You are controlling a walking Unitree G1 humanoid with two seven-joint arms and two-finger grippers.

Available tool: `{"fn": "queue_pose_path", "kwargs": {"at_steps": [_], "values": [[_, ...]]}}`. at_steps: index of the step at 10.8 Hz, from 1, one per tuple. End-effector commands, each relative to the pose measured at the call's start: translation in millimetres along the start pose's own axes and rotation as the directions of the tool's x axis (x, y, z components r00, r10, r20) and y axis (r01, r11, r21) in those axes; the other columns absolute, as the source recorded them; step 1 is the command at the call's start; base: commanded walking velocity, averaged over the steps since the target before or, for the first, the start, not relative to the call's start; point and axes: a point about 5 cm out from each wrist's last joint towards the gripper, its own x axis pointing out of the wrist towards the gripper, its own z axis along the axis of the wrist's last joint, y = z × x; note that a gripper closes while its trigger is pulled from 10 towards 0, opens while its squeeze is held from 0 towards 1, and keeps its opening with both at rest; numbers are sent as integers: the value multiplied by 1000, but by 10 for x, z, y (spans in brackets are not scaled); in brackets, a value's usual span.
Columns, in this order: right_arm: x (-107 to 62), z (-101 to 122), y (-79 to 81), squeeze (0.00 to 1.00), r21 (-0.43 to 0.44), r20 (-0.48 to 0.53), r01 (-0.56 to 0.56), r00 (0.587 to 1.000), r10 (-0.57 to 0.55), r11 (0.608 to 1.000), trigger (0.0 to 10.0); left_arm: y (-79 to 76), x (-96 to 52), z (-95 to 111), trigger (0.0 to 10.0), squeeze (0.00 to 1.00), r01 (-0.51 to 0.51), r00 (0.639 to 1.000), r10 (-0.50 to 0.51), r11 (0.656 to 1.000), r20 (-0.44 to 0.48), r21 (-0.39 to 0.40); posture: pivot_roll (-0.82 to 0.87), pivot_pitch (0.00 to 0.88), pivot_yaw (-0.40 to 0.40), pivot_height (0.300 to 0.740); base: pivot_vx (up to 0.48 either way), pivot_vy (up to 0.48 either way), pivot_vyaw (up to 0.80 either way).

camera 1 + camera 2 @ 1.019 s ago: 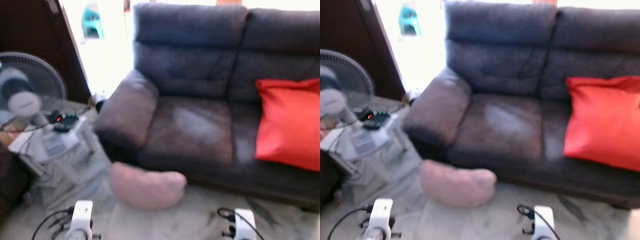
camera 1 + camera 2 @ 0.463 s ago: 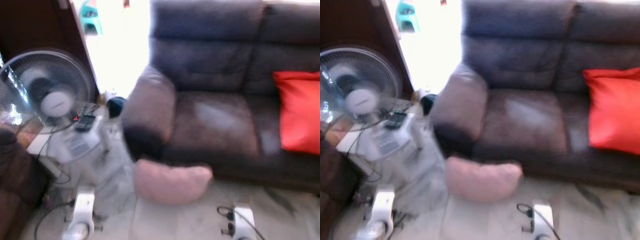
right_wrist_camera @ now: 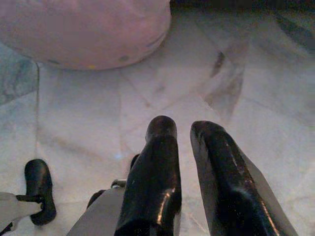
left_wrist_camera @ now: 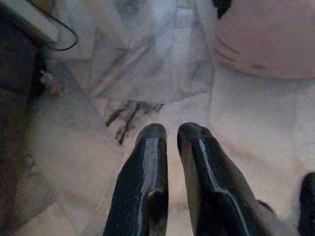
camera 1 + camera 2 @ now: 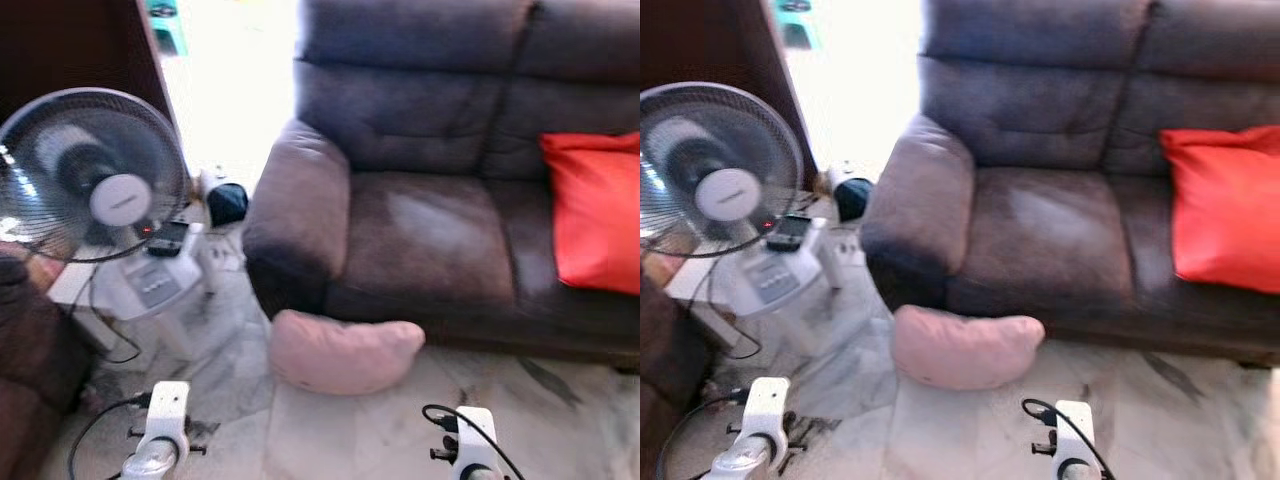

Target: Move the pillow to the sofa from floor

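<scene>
Pillow [image 5: 345, 352], pale pink, lies on the marble floor [image 5: 560, 420], touching the front base of the dark brown sofa [image 5: 440, 180] below its left armrest. No brand, label or writing is legible on any item.

Compared with the frame half a second ago, the head views are sharper, and the pillow, sofa and fan hold the same mutual positions; the slight shift of the scene is camera movement.

Left gripper [image 4: 170, 135] hangs over bare floor, its two black fingers nearly together with a narrow gap, holding nothing; the pillow is near it but apart. Right gripper [image 3: 183, 129] is likewise over bare floor, fingers close together with a narrow gap, empty, short of the pillow.

A red cushion [image 5: 595, 210] leans on the sofa seat at the right. A standing fan [image 5: 95, 175] stands left of the sofa, with a small dark device [image 5: 165, 240] on its white base.
</scene>
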Motion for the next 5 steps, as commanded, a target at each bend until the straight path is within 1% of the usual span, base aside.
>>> {"fn": "queue_pose_path", "kwargs": {"at_steps": [1, 2, 3, 4, 5], "values": [[7, 29, 19, 0, 0, 6, 1, 1000, -1, 1000, 10000, -2, -1, -2, 10000, 0, 0, 1000, 0, 1000, 1, -7, 41, 59, -29, 740, 0, 0, 0], [13, 36, 50, 0, 22, -3, 1, 1000, 0, 1000, 10000, -10, -5, -20, 10000, 0, 1, 1000, -1, 1000, -5, -10, 42, 58, -31, 740, 0, 0, -538], [15, 34, 71, 0, 19, -12, 0, 1000, 0, 1000, 10000, -14, -7, -24, 10000, 0, 2, 1000, -2, 1000, -6, -17, 42, 59, -33, 740, 0, 0, -750], [15, 47, 82, 0, 7, 1, -7, 1000, 7, 1000, 10000, -17, -7, -26, 10000, 0, 1, 1000, -1, 1000, -5, -21, 43, 60, -34, 740, 266, 0, 0], [8, 22, 30, 0, 5, -3, -7, 1000, 7, 1000, 10000, -18, -9, -38, 10000, 0, -5, 1000, 4, 1000, -12, -23, 45, 56, -37, 740, 266, 0, 0]]}}
